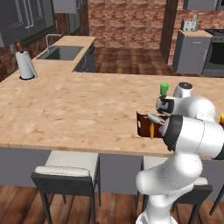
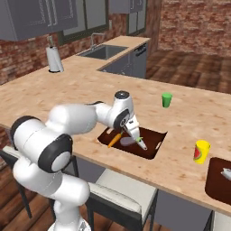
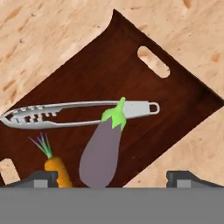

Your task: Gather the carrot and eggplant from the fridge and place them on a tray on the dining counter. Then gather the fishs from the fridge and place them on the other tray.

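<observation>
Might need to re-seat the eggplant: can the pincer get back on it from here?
Probably yes. The pincer hangs open right over the eggplant in the tray; carrot and tongs crowd it.

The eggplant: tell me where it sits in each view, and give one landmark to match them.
Left base view: I cannot make it out; the arm covers most of the tray.
Right base view: the eggplant lies in the tray's middle, right of the carrot.
Hand view: eggplant at bottom centre, stem touching the tongs.
Shared landmark: the carrot on the tray.
</observation>
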